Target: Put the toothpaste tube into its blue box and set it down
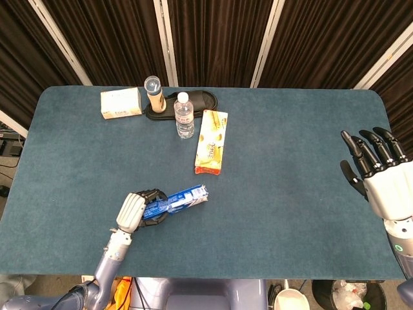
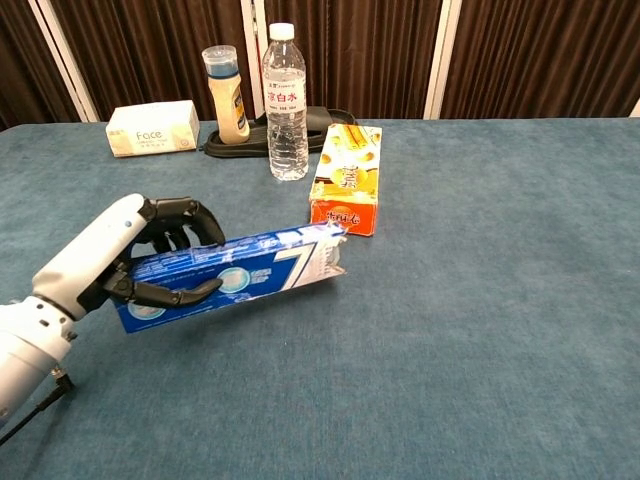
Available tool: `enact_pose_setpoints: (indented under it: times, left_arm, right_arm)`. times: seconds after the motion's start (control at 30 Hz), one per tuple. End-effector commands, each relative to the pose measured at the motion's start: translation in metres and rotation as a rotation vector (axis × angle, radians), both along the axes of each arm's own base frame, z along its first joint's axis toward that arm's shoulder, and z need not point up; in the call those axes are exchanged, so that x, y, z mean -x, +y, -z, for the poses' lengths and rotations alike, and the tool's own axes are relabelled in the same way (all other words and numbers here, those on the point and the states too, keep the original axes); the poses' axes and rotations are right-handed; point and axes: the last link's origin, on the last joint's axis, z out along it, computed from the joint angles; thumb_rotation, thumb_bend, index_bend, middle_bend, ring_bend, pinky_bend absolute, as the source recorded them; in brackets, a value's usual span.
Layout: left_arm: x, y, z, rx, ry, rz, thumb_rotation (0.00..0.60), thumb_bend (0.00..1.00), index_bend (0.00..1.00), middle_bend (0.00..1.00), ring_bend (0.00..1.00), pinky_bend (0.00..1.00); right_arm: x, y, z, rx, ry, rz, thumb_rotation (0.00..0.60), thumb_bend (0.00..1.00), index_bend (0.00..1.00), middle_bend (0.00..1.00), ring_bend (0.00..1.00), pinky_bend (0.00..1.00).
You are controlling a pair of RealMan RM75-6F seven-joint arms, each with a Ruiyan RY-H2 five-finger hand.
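My left hand (image 1: 134, 210) (image 2: 110, 255) grips the blue toothpaste box (image 1: 175, 199) (image 2: 235, 276) by its near end, low over the front left of the table (image 1: 284, 194). The box lies almost level, its open flapped end pointing right and away from me. I cannot see the tube; whether it is inside the box does not show. My right hand (image 1: 377, 174) hangs at the table's right edge with fingers spread and nothing in it; only the head view shows it.
An orange snack box (image 1: 211, 142) (image 2: 347, 178) lies just beyond the blue box's open end. Behind it stand a water bottle (image 1: 184, 115) (image 2: 286, 103), a capped bottle (image 2: 226, 94) by a black slipper (image 1: 197, 101), and a tissue box (image 1: 120, 103) (image 2: 153, 127).
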Motion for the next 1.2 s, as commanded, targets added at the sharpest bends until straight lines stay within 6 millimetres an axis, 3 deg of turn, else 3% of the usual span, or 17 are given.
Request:
enact_pose_setpoints:
  times: [0.03,0.23,0.43,0.73,0.93,1.1,1.2]
  left_arm:
    - [0.008,-0.002,-0.001,0.009,0.037,-0.014,0.6,0.4,0.34,0.37,0.34,0.35]
    - [0.02,-0.003,-0.007,0.04,0.132,-0.078,0.6,0.32,0.21,0.22,0.16,0.16]
    - [0.018,-0.003,-0.033,0.005,0.153,-0.083,0.6,0.3,0.15,0.17,0.12,0.13]
    - [0.02,-0.006,-0.106,-0.088,0.156,-0.117,0.6,0.3,0.13,0.14,0.1,0.1]
    - [0.043,-0.02,-0.159,-0.162,0.249,-0.162,0.6,0.3,0.13,0.14,0.1,0.1]
    - [0.067,-0.041,-0.195,-0.21,0.307,-0.207,0.6,0.27,0.13,0.13,0.1,0.09]
    - [0.083,-0.054,-0.214,-0.251,0.405,-0.217,0.6,0.19,0.1,0.09,0.06,0.04]
  right_arm:
    - [-0.004,-0.003,0.004,-0.008,-0.001,-0.004,0.6,0.39,0.0,0.4,0.3,0.29]
    - [-0.01,-0.004,0.011,-0.011,-0.01,0.004,0.6,0.39,0.0,0.4,0.3,0.29]
    - [-0.003,0.002,0.013,-0.008,-0.017,0.027,0.6,0.39,0.0,0.4,0.3,0.29]
    - [0.021,0.02,0.019,-0.05,-0.126,0.224,0.6,0.39,0.0,0.38,0.3,0.29]
    - [0.057,0.052,0.023,-0.141,-0.207,0.444,0.6,0.39,0.0,0.24,0.2,0.28]
    - [0.081,0.084,0.037,-0.239,-0.282,0.616,0.6,0.39,0.0,0.07,0.03,0.12]
    - [0.091,0.101,0.046,-0.288,-0.318,0.699,0.6,0.39,0.0,0.01,0.0,0.02]
